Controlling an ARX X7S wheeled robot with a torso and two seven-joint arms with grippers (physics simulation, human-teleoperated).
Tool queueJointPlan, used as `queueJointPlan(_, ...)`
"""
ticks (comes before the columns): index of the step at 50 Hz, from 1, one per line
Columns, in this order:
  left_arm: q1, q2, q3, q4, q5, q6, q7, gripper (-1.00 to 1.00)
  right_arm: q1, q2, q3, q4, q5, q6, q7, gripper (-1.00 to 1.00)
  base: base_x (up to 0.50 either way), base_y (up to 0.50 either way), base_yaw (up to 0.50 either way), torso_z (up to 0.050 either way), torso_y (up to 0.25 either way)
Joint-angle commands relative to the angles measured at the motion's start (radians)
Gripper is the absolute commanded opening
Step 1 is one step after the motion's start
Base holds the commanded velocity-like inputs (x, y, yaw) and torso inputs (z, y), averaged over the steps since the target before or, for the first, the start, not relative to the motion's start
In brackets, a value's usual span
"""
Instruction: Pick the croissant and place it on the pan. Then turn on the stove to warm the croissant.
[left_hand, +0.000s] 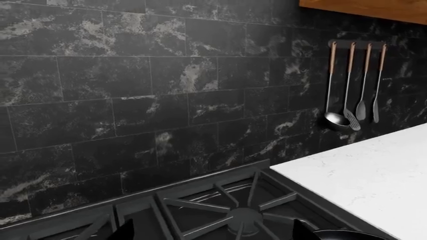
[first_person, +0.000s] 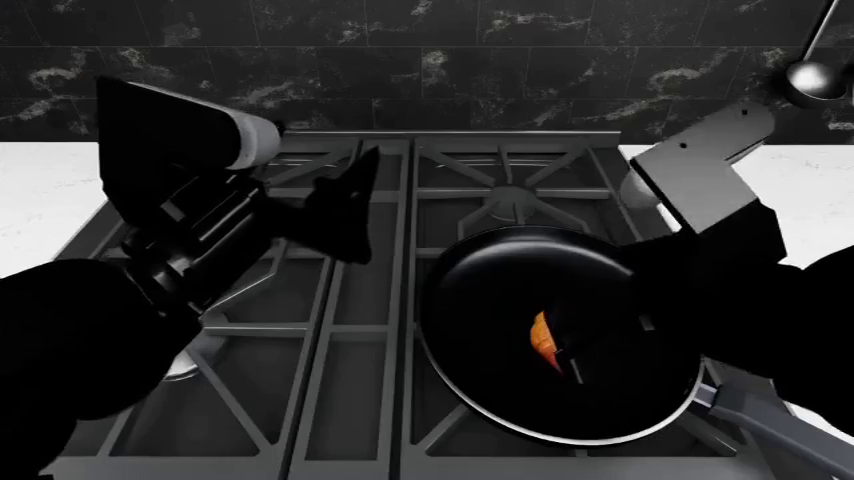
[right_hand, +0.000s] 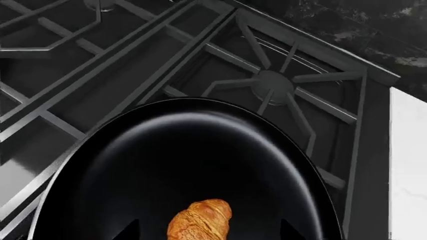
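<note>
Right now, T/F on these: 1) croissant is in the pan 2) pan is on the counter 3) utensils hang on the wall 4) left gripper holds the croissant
1) True. The croissant lies inside the pan.
2) False. The pan sits on the stove grates, over the front right burner.
3) True. Four utensils hang from a rail on the dark tile wall.
4) False. The left gripper hovers over the stove's left side, away from the croissant.
</note>
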Motion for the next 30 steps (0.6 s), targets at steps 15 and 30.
queueJointPlan(15, 0.031, -0.004, -0.025, 0.049, -0.054, 0.012, -0.042, 1.0, -0.067, 0.056, 0.161, -0.219, -0.11, -0.224, 0.024, 1.0, 0.0, 0.0, 0.0, 0.0, 0.0)
queueJointPlan(30, 0.039, -0.007, -0.022, 0.062, -0.064, 0.021, -0.044, 1.0, -0.153, 0.03, 0.216, -0.286, -0.273, -0.339, 0.056, 1.0, 0.0, 0.0, 0.0, 0.0, 0.0)
